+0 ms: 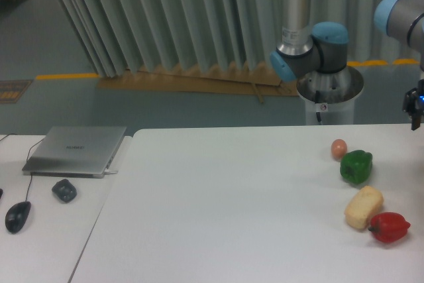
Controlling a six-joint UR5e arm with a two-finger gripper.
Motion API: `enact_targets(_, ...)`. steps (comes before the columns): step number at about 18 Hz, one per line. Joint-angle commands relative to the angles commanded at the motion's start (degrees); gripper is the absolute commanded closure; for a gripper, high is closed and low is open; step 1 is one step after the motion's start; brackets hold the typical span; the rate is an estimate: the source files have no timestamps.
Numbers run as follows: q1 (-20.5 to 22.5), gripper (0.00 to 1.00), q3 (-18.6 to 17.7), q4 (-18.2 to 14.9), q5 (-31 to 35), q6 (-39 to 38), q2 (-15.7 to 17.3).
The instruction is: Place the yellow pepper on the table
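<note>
The yellow pepper does not show anywhere in this view. The large white table [218,217] fills the lower middle and right. My gripper [416,118] is a dark shape cut off by the right edge, hanging well above the table's far right corner. Its fingers are mostly out of frame, so I cannot tell whether it is open, shut, or holding anything. The arm's grey and blue joints [311,51] stand behind the table's far edge.
On the table's right side lie a small brownish egg-like ball [339,148], a green pepper [356,166], a pale cream oblong lump [364,207] and a red pepper [389,227]. A narrower desk at left holds a silver laptop [76,150], a dark mouse [18,216] and a dark lump [64,190].
</note>
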Motion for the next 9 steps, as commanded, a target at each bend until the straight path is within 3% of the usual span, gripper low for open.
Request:
enact_targets(4,0.18,0.0,0.8,3.69,0.44,-0.53,-2.55)
enact_targets(9,2.99,0.0,0.97,3.96,0.18,-1.67,-6.06)
